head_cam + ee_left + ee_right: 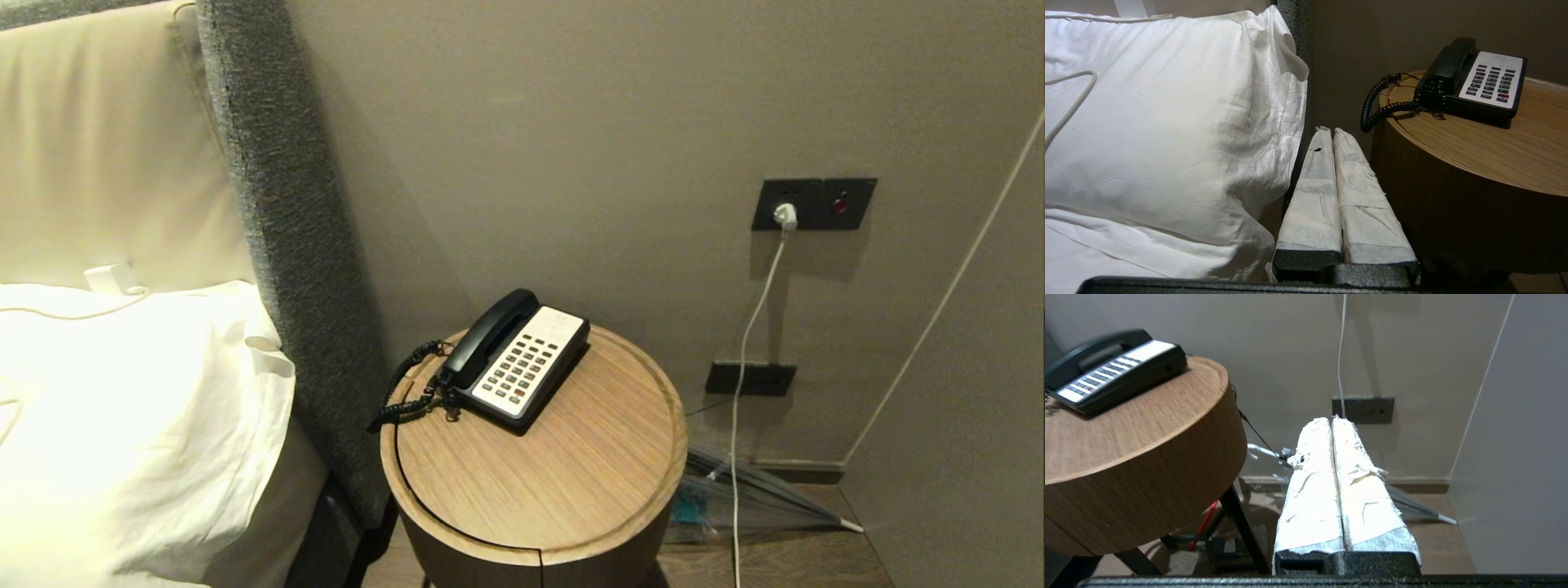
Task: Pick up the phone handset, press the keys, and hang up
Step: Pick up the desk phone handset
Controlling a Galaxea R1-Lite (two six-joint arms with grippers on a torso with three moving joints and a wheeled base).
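The black phone handset [488,336] rests in its cradle on the left side of the phone base [563,359], on a round wooden side table [571,482]. Rows of dark keys [517,369] fill the base's white faceplate. A black coiled cord [402,390] hangs over the table's left rim. Neither arm shows in the head view. My left gripper [1329,131] is shut and empty, low between the pillow and the table, with the handset [1450,62] up ahead. My right gripper [1331,419] is shut and empty, below the table's right side; the handset [1096,355] lies far off.
A bed with a white pillow [139,425] and a grey headboard edge [286,245] stands left of the table. On the wall are a socket with a white charger [785,215] and its hanging cable [739,425]. A folded umbrella [759,490] lies on the floor.
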